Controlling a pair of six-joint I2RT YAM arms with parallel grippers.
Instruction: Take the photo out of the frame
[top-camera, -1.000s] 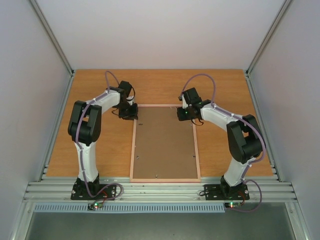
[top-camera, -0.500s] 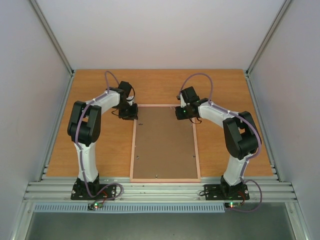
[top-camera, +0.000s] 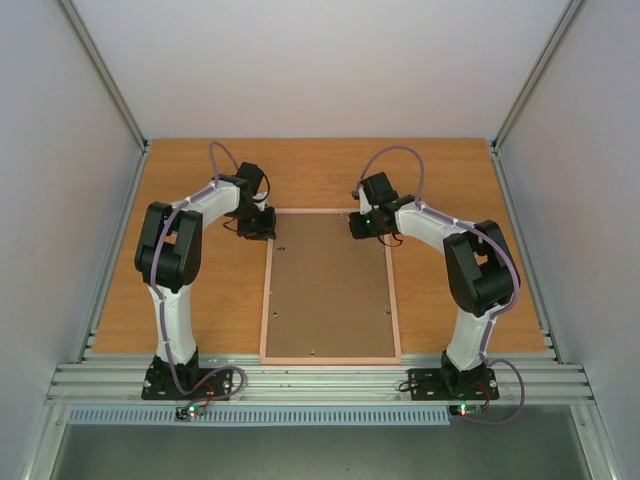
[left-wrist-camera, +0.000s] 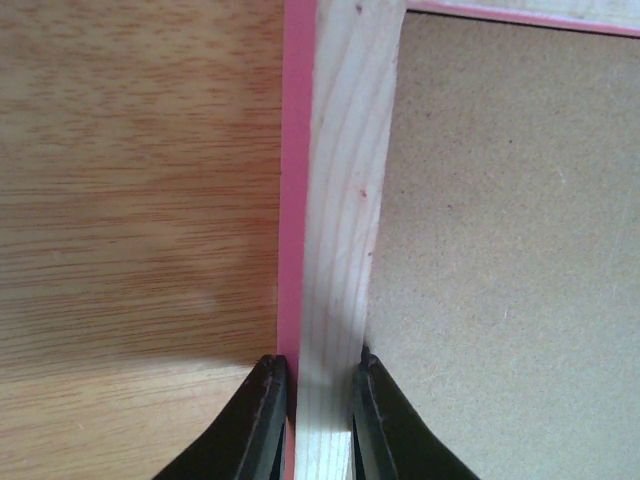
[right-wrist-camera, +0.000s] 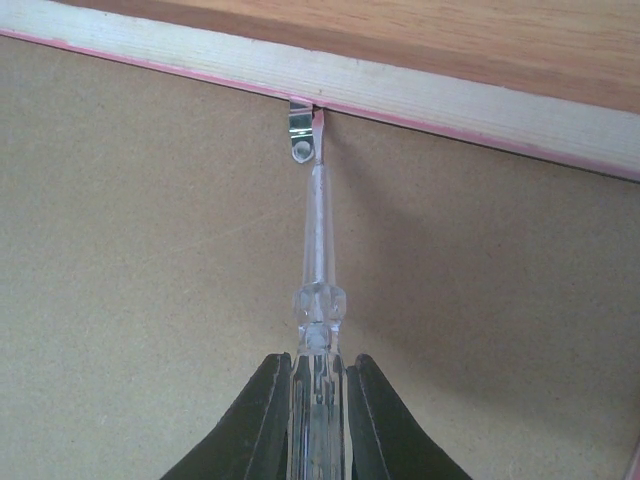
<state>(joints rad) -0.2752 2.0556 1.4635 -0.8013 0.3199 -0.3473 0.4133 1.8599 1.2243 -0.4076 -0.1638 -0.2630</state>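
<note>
The frame (top-camera: 265, 300) lies face down on the table, its brown backing board (top-camera: 330, 290) up and a pale wood rim with a pink edge around it. The photo is hidden under the board. My left gripper (top-camera: 262, 232) is shut on the frame's left rim (left-wrist-camera: 345, 200) near the far left corner, one finger on each side (left-wrist-camera: 320, 360). My right gripper (top-camera: 357, 228) is shut on a clear screwdriver-like tool (right-wrist-camera: 318, 240) over the board's far end. The tool's tip touches a small metal clip (right-wrist-camera: 301, 130) at the far rim (right-wrist-camera: 400, 90).
The wooden tabletop (top-camera: 200, 300) surrounds the frame, with grey walls on the left, right and back. More small clips (top-camera: 282, 246) dot the board's edges. An aluminium rail (top-camera: 320, 380) with both arm bases runs along the near edge.
The right arm's elbow has swung a little to the left and its gripper has crept slightly left with the tool. The left arm and the frame have not moved.
</note>
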